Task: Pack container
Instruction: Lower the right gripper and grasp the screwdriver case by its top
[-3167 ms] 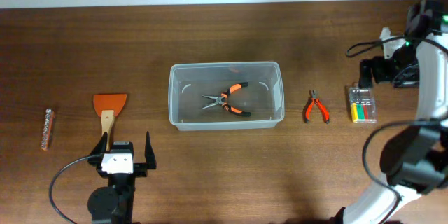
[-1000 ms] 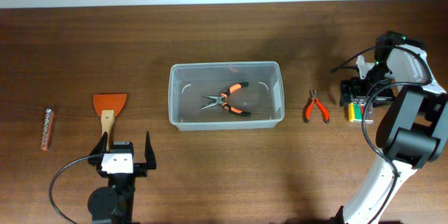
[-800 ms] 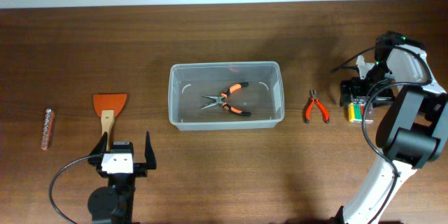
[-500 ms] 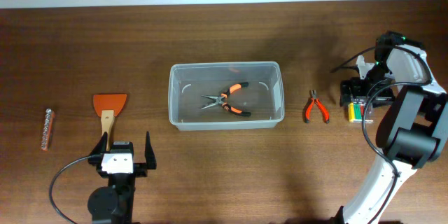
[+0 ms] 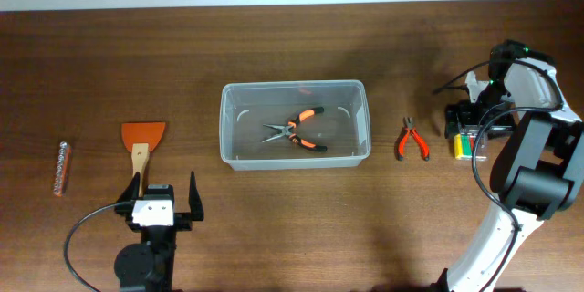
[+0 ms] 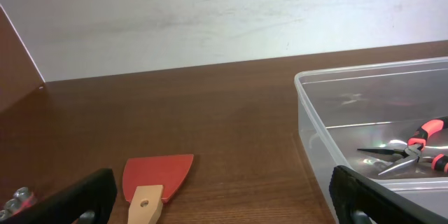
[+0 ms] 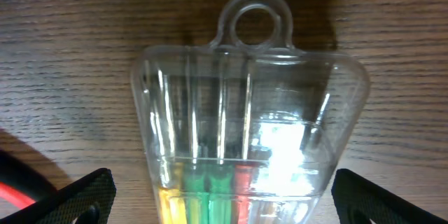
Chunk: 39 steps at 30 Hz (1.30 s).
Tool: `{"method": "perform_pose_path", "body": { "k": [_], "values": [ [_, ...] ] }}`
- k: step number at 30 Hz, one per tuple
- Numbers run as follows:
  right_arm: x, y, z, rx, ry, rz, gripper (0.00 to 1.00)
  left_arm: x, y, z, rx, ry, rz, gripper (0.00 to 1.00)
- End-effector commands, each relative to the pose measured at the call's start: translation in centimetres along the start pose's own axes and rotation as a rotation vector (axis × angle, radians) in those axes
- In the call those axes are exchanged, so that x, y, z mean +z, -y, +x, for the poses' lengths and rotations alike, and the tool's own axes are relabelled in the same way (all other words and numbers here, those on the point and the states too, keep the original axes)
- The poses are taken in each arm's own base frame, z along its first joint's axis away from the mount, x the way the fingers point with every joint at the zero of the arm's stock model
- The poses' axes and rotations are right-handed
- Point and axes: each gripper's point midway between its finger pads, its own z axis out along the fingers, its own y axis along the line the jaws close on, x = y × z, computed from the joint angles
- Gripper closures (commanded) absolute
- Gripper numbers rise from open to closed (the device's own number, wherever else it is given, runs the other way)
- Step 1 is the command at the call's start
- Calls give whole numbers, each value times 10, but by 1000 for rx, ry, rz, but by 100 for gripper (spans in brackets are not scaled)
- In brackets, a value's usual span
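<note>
- Right gripper [image 5: 464, 122] – approx. 3 s ago it hung up and off to the far right, w/ the small clear case of coloured bits [image 7: 248, 133] lying uncovered. Now it is down right over that case.
- Over the last second – no visible shift in the overhead view; the arm looks parked at grasp position.
- Right jaws: wide, one finger each side of the case w/ bare table [image 5: 292, 228] showing in both gaps. Not closed on it yet.
- Meaning for the task: the approach looks done and the next step is prob. the squeeze, then a lift and carry left to the container [image 5: 294, 86].
- Container: centre of the table, unmoved, well apart from the right arm. It already holds one pair of orange-handled pliers [image 5: 297, 130].
- Nothing else has changed. A second pair of pliers [image 5: 412, 139] lies between container and case; the orange scraper [image 5: 143, 139] and a small metal piece [image 5: 61, 168] sit at the left.
- Left gripper [image 5: 165, 187]: idle near the scraper, same spot as before, jaws spread wide and empty.
- So approx. one item is packed and four are left – early in the job.
</note>
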Motion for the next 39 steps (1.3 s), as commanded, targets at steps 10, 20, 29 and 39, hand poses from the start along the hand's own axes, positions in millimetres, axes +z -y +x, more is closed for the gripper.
{"method": "perform_pose_path", "body": {
  "k": [10,20,29,39],
  "values": [
    [10,4,3,9,-19,17,2,0,1,1,-9,2,1,1],
    [11,0,0,9,-6,-3,1,0,1,1,-9,2,1,1],
    [11,-2,-1,9,2,-16,1,0,1,1,-9,2,1,1],
    [23,-5,0,9,-23,-34,1,0,1,1,-9,2,1,1]
  ]
}}
